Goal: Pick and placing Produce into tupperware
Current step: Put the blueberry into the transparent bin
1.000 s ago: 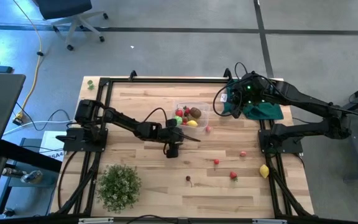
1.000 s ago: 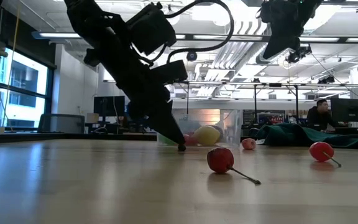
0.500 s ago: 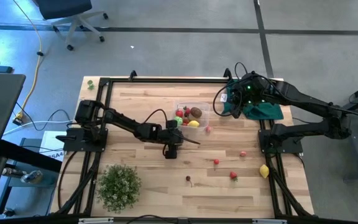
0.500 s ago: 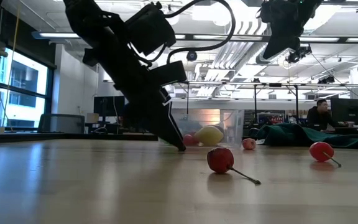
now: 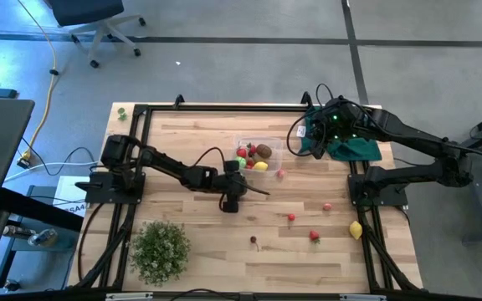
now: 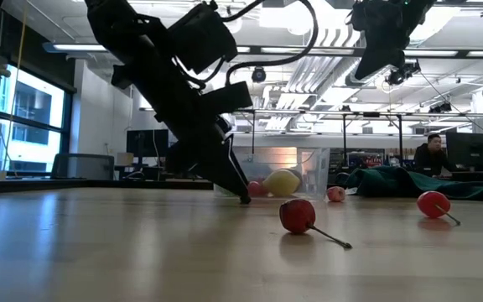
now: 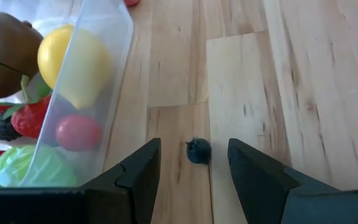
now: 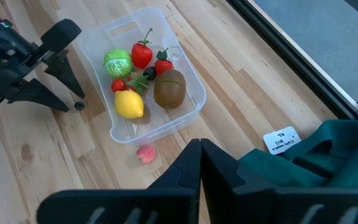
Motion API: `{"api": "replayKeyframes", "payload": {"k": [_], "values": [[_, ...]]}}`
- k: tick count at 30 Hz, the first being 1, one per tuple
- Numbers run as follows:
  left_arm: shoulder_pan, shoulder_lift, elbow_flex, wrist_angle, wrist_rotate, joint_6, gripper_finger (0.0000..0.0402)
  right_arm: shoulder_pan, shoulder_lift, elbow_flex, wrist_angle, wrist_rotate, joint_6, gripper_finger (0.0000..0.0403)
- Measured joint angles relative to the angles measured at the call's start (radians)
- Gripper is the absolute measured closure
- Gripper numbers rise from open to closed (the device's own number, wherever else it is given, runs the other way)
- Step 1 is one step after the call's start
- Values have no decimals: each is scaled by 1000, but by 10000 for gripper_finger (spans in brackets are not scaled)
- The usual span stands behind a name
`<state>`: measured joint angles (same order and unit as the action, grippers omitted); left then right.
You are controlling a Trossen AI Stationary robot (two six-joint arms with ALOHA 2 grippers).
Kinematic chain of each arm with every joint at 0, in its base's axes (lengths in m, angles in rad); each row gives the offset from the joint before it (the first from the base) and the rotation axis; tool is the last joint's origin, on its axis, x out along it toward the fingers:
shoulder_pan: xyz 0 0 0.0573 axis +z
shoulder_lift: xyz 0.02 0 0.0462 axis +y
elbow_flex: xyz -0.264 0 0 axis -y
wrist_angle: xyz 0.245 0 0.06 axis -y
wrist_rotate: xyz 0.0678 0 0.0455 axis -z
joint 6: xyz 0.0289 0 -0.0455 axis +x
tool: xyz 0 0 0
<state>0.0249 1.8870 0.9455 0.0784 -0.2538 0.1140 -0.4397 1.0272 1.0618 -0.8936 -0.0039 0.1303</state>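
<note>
**Left claw straddles a small dark berry beside the tupperware**

Nearest the low camera, a red cherry (image 6: 297,215) with a thin stem lies on the bench (image 5: 182,150), well short of the tupperware (image 8: 188,93). Another red fruit (image 6: 432,204) lies off to one side, and a yellow lemon (image 5: 356,229) sits at the bench edge far from the tub.

Closer to the tupperware, the left claw (image 7: 193,158) is tipped down to the wood just beside the tub's long wall. Its jaws stand partly open with a small dark berry (image 7: 198,150) between them, not yet pinched.

Inside the tupperware lie a green ball (image 8: 117,63), strawberries (image 8: 142,55), a yellow lemon (image 8: 129,104) and a brown kiwi (image 8: 169,88). A pink fruit (image 8: 145,154) rests just outside its wall.

Beyond the tub, the right claw (image 8: 199,149) hangs fully closed and empty, near the dark green cloth (image 5: 350,146).
</note>
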Motion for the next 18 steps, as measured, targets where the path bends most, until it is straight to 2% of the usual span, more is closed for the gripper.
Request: {"api": "replayKeyframes", "payload": {"k": [4, 13, 18], "values": [[-22, 0, 6, -4, -50, 13, 225, 0, 0, 0, 0, 0, 0, 402], [-19, 0, 9, -14, -60, 22, 225, 0, 0, 0, 0, 0, 0, 402], [-19, 53, 44, -23, -45, 18, 225, 0, 0, 1, 0, 0, 0, 402]]}}
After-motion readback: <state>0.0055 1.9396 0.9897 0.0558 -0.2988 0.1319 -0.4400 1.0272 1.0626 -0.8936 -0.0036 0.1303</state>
